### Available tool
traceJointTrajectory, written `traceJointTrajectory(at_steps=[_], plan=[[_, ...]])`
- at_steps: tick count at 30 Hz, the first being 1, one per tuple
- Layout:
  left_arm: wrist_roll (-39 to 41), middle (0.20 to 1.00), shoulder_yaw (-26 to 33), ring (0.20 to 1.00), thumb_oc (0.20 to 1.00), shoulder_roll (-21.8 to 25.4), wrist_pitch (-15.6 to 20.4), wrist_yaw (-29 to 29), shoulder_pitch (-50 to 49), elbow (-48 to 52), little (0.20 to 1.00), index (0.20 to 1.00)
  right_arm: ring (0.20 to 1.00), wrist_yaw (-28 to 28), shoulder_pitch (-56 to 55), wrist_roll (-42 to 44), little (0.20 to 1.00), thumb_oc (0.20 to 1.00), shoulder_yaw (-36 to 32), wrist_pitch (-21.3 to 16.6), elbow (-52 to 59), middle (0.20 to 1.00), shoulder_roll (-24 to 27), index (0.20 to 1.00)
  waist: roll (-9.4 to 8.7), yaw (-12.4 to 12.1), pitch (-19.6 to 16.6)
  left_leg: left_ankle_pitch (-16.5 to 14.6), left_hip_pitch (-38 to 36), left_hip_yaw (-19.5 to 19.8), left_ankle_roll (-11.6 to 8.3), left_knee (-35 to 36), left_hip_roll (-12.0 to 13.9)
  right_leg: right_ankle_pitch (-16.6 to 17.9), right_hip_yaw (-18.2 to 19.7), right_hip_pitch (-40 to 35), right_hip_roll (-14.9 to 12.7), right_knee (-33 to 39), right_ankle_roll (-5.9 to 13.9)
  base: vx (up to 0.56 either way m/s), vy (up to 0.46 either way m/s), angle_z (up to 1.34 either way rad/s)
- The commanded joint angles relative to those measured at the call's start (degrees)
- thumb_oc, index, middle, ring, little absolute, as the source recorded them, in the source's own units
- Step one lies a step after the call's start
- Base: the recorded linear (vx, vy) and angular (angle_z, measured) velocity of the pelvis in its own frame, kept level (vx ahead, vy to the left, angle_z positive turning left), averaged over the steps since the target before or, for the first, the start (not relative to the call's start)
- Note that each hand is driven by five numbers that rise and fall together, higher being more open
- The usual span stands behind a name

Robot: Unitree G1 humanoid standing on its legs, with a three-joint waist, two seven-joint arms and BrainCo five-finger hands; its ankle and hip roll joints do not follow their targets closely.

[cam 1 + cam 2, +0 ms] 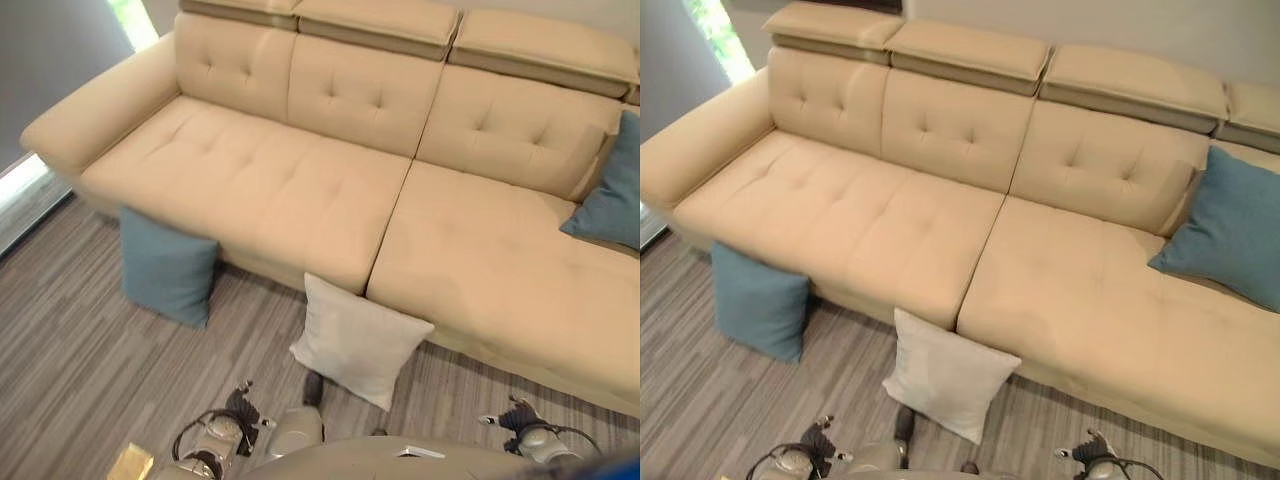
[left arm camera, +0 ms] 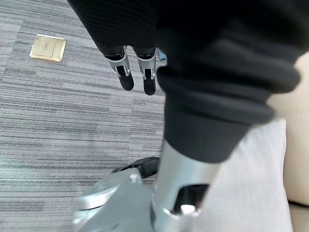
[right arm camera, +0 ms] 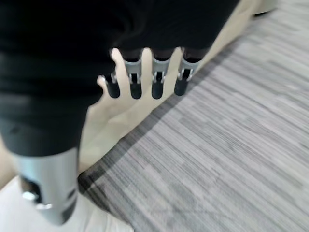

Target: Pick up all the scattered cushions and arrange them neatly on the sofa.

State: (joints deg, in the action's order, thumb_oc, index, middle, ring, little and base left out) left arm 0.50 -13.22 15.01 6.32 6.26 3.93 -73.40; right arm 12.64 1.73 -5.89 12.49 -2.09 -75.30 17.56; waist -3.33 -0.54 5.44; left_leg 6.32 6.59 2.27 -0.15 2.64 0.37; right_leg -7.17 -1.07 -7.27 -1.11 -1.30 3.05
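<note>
White cushion (image 1: 360, 340) on floor, leaning against sofa (image 1: 300, 190) front, near seat seam. Blue cushion (image 1: 167, 266) on floor, propped at sofa's left front. Second blue cushion (image 1: 1230, 228) on seat, far right, against backrest. Left hand (image 2: 137, 72) and right hand (image 3: 145, 79) low, fingers straight, holding nothing.

Left hand (image 2: 137, 72) and right hand (image 3: 145, 79) hang empty, fingers straight.
</note>
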Motion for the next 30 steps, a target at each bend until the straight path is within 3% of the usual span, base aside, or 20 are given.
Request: traceJointTrajectory(at_steps=[1,3,6,7,9,10,11,12,13,20,23,26,28,29,30], plan=[[-1.67,1.0,0.11,1.0,1.0,-0.14,0.25,-0.95,-0.5,-0.23,1.0,1.0,1.0,0.09,0.48,-0.41,1.0,1.0,-0.31,0.03,1.7,1.0,0.14,1.0,-1.44,-1.87,-1.68,-7.49,1.42,-2.63,-3.06,-6.8,0.98,5.72,-0.44,7.21,-5.31,0.1,7.11,-0.02,0.357,-0.6],[-1.42,1.0,0.52,1.0,1.0,0.56,0.24,-0.57,-0.05,-0.12,1.0,1.0,1.0,0.0,1.15,0.11,1.0,1.0,-0.24,0.26,2.28,1.0,-0.48,1.0,-1.4,-1.94,-1.68,-8.3,1.31,-4.14,-1.87,-6.74,-0.21,8.03,0.56,9.62,-7.0,0.19,8.39,-0.05,0.407,-0.6],[-0.85,1.0,0.93,1.0,1.0,1.03,0.4,-0.3,0.16,0.08,1.0,1.0,1.0,0.17,2.13,0.02,1.0,1.0,0.34,0.32,2.83,1.0,-0.98,1.0,-0.62,-2.68,-1.0,-7.88,1.29,-4.83,-1.18,-5.59,-0.8,9.01,-0.51,12.57,-7.85,-1.58,8.57,-0.11,0.221,-0.44],[-0.35,1.0,1.5,1.0,1.0,1.38,0.59,-0.39,-0.03,0.11,1.0,1.0,1.0,0.3,2.52,-0.4,1.0,1.0,0.99,-0.03,3.16,1.0,-1.13,1.0,-0.27,-3.8,-0.64,-7.53,1.29,-5.64,-1.03,-4.79,-0.9,9.2,-5.22,13.47,-8.61,-2.4,8.02,-0.14,0.213,-0.86],[0.19,1.0,2.22,1.0,1.0,1.87,0.79,-0.32,-0.55,-0.1,1.0,1.0,1.0,0.3,2.36,-0.21,1.0,1.0,1.53,-0.47,3.23,1.0,-1.16,1.0,-0.44,-4.41,-0.84,-6.7,1.09,-6.03,-0.87,-3.52,-2.37,8.07,-8.35,13.75,-6.03,-2.77,7.02,-0.08,0.192,-1.44],[0.29,1.0,2.51,1.0,1.0,1.9,0.89,-0.27,-0.63,-0.29,1.0,1.0,1.0,0.44,2.37,-0.34,1.0,1.0,1.71,-0.45,3.22,1.0,-1.07,1.0,-0.56,-5.23,-0.63,-6.91,0.48,-6.65,-0.84,-3.14,-2.71,8.07,-11.17,13.32,-6.48,-1.65,7.09,-0.03,0.07,-0.83],[0.12,1.0,2.54,1.0,1.0,1.71,0.97,-0.4,-0.81,-0.63,1.0,1.0,1.0,0.78,2.34,-0.49,1.0,1.0,1.8,-0.54,2.95,1.0,-0.81,1.0,-0.51,-4.96,-0.85,-6.46,0.4,-6.88,-1.11,-2.61,-2.77,7.44,-11.68,12.86,-5.52,-0.13,6.79,0.0,-0.019,-0.12],[-0.04,1.0,2.59,1.0,1.0,1.61,0.9,-0.4,-1.02,-0.64,1.0,1.0,1.0,0.64,2.08,-0.56,1.0,1.0,1.83,-0.48,2.89,1.0,-0.75,1.0,-0.6,-4.69,-0.99,-6.46,0.16,-6.53,-1.09,-2.28,-3.03,7.54,-9.82,12.84,-4.53,0.48,6.71,0.02,-0.067,0.11],[0.11,1.0,2.81,1.0,1.0,1.31,0.99,-0.5,-1.06,-0.65,1.0,1.0,1.0,1.08,2.07,-0.52,1.0,1.0,1.71,-0.5,2.77,1.0,-0.48,1.0,-0.68,-5.28,-0.91,-6.58,-0.69,-7.13,-1.2,-1.75,-2.95,9.26,-11.63,12.5,-5.12,1.79,7.18,0.05,-0.063,0.23],[2.69,1.0,3.1,1.0,1.0,0.71,1.09,0.34,0.2,1.06,1.0,1.0,1.0,1.96,1.61,2.39,1.0,1.0,-0.3,-1.21,3.67,1.0,-0.09,1.0,-0.47,-4.16,-0.37,-7.24,-2.39,-6.47,-1.29,-0.3,-2.67,9.56,-12.16,11.02,-4.89,3.34,7.16,0.04,-0.05,0.05],[6.18,1.0,2.72,1.0,1.0,1.23,1.75,2.27,3.72,3.2,1.0,1.0,1.0,3.59,4.31,5.05,1.0,1.0,-1.59,-1.82,5.59,1.0,0.78,1.0,-0.47,-3.44,2.92,-7.66,3.44,-6.25,-1.15,-4.21,-2.21,9.76,-12.2,16.51,-5.6,0.66,6.8,-0.22,-0.053,0.05],[10.82,1.0,1.23,1.0,1.0,1.84,3.28,4.76,8.91,5.38,1.0,1.0,1.0,5.81,8.42,8.76,1.0,1.0,-2.37,-2.8,8.07,1.0,1.61,1.0,-0.31,-2.53,6.01,-7.91,15.33,-6.35,-1.31,-11.82,-2.6,10.3,-12.69,27.58,-6.28,-4.91,5.72,-0.29,-0.033,0.01],[12.12,1.0,0.84,1.0,1.0,2.14,3.85,5.8,10.33,6.05,1.0,1.0,1.0,6.79,9.68,9.92,1.0,1.0,-2.53,-3.36,9.16,1.0,1.74,1.0,0.01,-2.27,6.07,-9.2,18.45,-6.15,-1.68,-13.75,-2.14,9.47,-12.62,31.06,-6.52,-6.96,5.78,-0.09,0.007,0.02],[14.41,1.0,-0.11,1.0,1.0,2.76,5.05,7.9,13.28,8.38,1.0,1.0,1.0,9.35,12.39,12.24,1.0,1.0,-2.92,-4.47,12.0,1.0,1.94,1.0,0.24,-1.61,5.44,-9.39,27.07,-6.58,-1.98,-17.37,-0.95,8.81,-12.53,39.53,-7.51,-10.39,5.06,-0.12,0.04,0.09],[15.34,1.0,-0.6,1.0,1.0,2.8,5.48,8.78,14.7,9.26,1.0,1.0,1.0,10.53,13.67,13.43,1.0,1.0,-3.03,-4.88,13.17,1.0,1.85,1.0,0.32,-1.48,5.59,-9.5,29.71,-6.66,-2.09,-18.72,-0.44,8.61,-12.47,41.97,-7.95,-11.35,4.87,-0.17,0.064,0.03]])
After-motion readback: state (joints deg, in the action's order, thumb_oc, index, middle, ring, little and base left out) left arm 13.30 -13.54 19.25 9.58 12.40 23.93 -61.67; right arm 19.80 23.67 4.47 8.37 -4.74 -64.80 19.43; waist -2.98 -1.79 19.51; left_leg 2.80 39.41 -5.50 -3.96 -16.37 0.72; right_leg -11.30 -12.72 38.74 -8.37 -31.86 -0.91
